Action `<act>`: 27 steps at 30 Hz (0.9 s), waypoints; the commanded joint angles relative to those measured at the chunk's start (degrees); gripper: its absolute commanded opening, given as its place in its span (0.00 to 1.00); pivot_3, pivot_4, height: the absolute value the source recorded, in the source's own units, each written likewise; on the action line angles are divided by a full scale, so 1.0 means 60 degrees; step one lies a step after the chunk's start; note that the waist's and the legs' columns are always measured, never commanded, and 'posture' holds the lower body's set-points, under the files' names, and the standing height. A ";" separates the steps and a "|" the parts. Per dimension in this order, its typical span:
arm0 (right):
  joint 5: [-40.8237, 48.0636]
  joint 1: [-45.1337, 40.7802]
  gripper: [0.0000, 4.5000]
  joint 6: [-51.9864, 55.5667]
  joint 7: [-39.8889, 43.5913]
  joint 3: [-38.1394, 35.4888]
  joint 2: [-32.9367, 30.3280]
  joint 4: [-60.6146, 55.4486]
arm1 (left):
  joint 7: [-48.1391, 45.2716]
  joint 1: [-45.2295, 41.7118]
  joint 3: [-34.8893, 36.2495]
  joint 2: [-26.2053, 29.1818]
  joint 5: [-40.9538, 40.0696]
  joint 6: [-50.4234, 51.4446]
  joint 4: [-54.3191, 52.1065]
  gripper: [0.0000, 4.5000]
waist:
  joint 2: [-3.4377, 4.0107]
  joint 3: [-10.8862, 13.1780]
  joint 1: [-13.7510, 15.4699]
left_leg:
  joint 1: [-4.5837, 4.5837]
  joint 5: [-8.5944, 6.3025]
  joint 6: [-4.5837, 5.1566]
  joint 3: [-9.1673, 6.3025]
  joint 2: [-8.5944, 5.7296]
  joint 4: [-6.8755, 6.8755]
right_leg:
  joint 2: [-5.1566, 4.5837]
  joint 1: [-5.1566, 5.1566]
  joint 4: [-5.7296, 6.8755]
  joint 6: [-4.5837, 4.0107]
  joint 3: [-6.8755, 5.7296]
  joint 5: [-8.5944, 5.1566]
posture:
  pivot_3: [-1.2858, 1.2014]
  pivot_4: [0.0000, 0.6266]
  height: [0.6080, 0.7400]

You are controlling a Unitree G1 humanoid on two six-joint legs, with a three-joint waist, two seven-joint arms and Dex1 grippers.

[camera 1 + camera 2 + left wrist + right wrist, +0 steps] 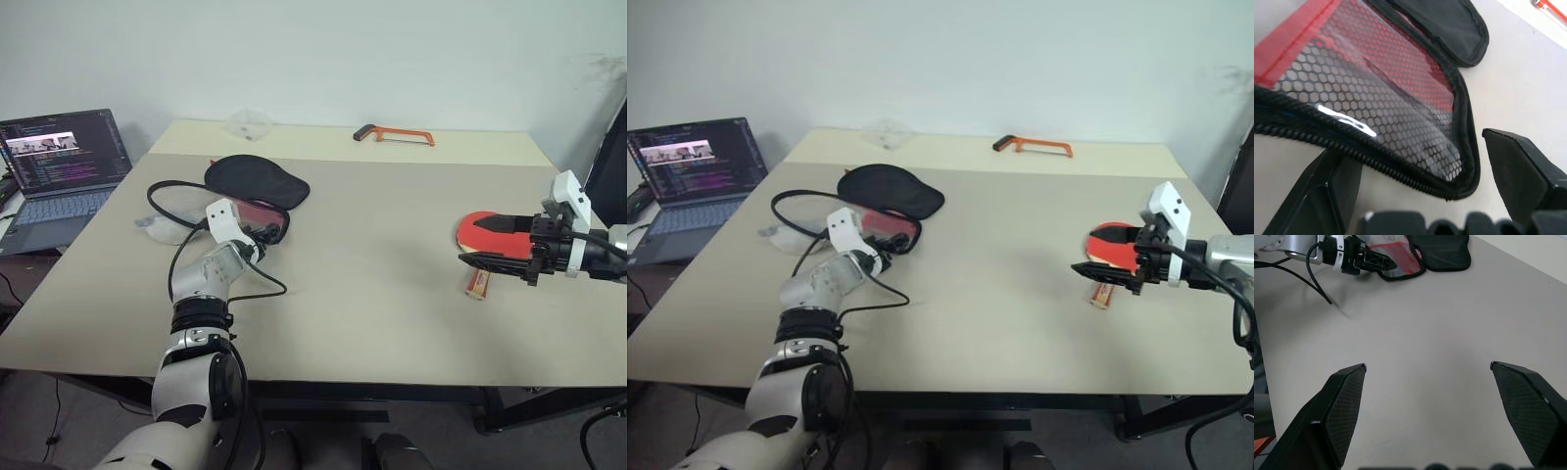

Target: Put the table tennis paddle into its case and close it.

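The case lies open at the table's left: its black flap (257, 179) is folded back, and the red half with the mesh pocket (266, 213) lies nearer me. My left gripper (271, 233) is at that half's near edge. Its fingers are open, with the zip-edged mesh corner (1415, 122) between them. The table tennis paddle (477, 228) lies at the right, red face up, its wooden handle (477, 284) pointing toward me. My right gripper (492, 245) hovers over the paddle, open, with bare table between its fingers (1347, 396).
The case's black zip edge makes a loop next to a small grey-white pouch (162, 228). An open laptop (61, 166) sits off the left edge. At the back lie an orange hacksaw (394, 134) and a clear plastic bag (247, 123).
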 commanded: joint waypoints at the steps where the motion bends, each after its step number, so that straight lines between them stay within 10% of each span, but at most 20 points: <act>1: 0.0128 -0.0124 1.00 0.0037 -0.0054 -0.0157 0.0003 -0.0207 | -0.0205 -0.0252 -0.0207 -0.0272 -0.0199 -0.0060 0.0309 0.77 | 0.0000 0.0000 0.0004 | -0.0003 0.0000 0.0000 0.0001 -0.0001 0.0000 | -0.0002 0.0000 -0.0005 0.0001 0.0000 0.0000 | 0.52 0.24 1.00; 11: 0.0149 0.0013 1.00 0.0119 -0.0109 -0.0275 -0.0002 -0.0304 | -0.1199 -0.0310 -0.0635 -0.0188 -0.0390 0.0555 0.0023 0.00 | 0.0000 0.0000 -0.0006 | -0.0013 -0.0001 -0.0001 0.0002 -0.0004 -0.0025 | -0.0005 -0.0014 -0.0014 -0.0006 -0.0003 -0.0002 | 0.52 0.24 1.00; 27: 0.0261 0.0443 1.00 0.0279 -0.0317 -0.0661 -0.0144 -0.0646 | -0.6462 -0.0632 -0.3626 -0.0085 -0.0831 0.2225 -0.0494 0.00 | -0.0001 0.0001 -0.0035 | -0.0038 -0.0001 -0.0001 0.0000 -0.0004 -0.0027 | -0.0003 -0.0042 -0.0012 -0.0011 -0.0003 -0.0001 | 0.52 0.24 1.00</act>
